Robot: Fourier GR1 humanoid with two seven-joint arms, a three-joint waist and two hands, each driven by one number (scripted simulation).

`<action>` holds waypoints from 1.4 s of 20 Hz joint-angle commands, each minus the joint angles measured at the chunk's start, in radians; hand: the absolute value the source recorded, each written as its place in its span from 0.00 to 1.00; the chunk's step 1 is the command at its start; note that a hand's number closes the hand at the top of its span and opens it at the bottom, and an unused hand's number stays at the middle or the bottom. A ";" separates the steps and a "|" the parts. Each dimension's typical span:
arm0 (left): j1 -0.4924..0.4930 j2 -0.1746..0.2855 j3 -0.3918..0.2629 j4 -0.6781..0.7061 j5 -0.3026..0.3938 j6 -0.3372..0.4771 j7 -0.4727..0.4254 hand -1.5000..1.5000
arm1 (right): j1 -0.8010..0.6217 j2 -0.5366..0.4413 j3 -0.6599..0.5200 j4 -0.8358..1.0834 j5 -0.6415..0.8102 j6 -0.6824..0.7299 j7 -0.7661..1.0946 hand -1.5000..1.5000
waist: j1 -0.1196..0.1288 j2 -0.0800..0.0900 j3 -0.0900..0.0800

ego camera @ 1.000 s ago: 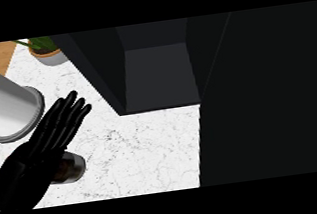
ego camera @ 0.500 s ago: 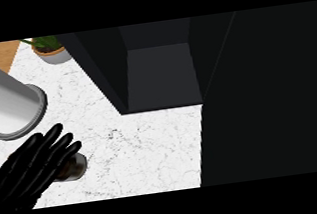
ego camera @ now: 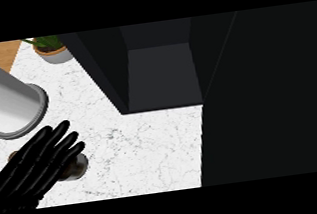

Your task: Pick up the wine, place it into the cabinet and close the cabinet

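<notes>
The wine bottle (ego camera: 77, 168) stands on the white marble counter (ego camera: 152, 150) at the lower left, seen from above as a dark round shape. My left hand (ego camera: 36, 164) lies over it with straight, spread fingers pointing up and right, and hides most of it. I cannot tell whether the hand touches the bottle. The dark cabinet (ego camera: 161, 73) stands open at the upper middle, with a bare grey floor inside. My right hand does not show.
A large grey cylinder (ego camera: 1, 102) slants across the upper left, close to the hand's fingertips. A potted plant (ego camera: 51, 48) sits at the counter's far corner. A tall black panel (ego camera: 272, 94) fills the right side.
The left hand has drawn back toward the lower left, its fingertips now nearer the bottle. In the last half second it has barely moved.
</notes>
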 commanded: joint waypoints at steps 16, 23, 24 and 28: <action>0.014 0.055 0.156 -0.255 0.122 0.120 0.125 0.00 | 0.038 -0.035 0.031 -0.236 0.009 -0.071 0.149 0.00 | 0.012 -0.009 -0.001; -0.053 0.111 0.315 -0.135 0.180 0.066 0.123 0.00 | 0.004 -0.047 0.059 -0.263 0.024 -0.089 0.183 0.00 | 0.009 -0.005 -0.003; -0.087 0.103 0.324 -0.158 0.191 0.111 0.141 0.00 | 0.039 -0.057 0.046 -0.227 0.014 -0.072 0.143 0.00 | 0.002 -0.005 -0.001; -0.067 0.119 0.401 -0.107 0.227 0.041 0.142 0.00 | 0.014 -0.064 0.013 -0.232 -0.008 -0.085 0.156 0.00 | 0.005 -0.002 -0.001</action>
